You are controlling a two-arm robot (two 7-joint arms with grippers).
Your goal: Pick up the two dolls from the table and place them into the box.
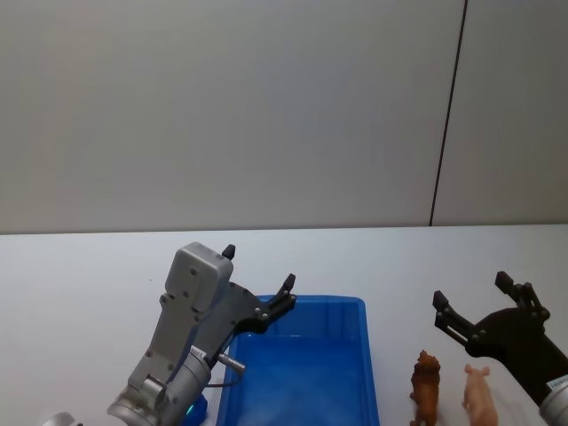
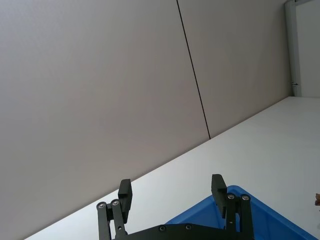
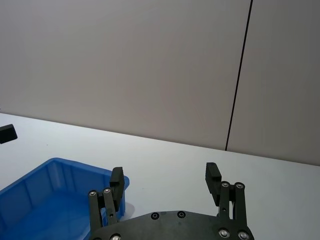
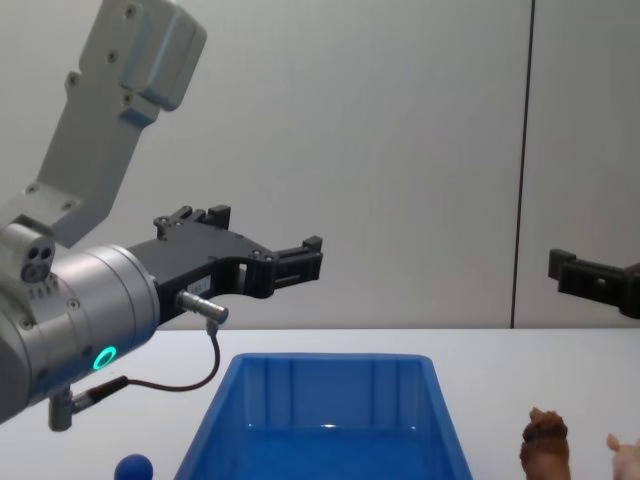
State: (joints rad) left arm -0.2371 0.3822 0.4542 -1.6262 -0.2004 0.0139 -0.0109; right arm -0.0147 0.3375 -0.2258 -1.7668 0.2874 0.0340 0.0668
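Two dolls stand on the white table [image 1: 89, 275] right of the box: a brown and tan one [image 1: 426, 387] [image 4: 545, 441] and a pale pink one [image 1: 479, 397] [image 4: 627, 456]. The blue box [image 1: 328, 301] [image 4: 330, 395] sits at the front centre with nothing showing inside. My left gripper [image 1: 258, 267] [image 2: 171, 189] [image 4: 265, 235] hangs open and holds nothing, above the box's far left corner [image 2: 260, 215]. My right gripper [image 1: 471, 289] [image 3: 165, 177] [image 4: 600, 277] is open and holds nothing, raised just behind the dolls. The box [image 3: 40, 175] shows to its side.
A small blue ball [image 4: 133, 467] lies on the table left of the box, under my left arm. A plain grey wall [image 1: 266, 106] with a dark vertical seam stands behind the table. Bare tabletop stretches behind the box and to the far left.
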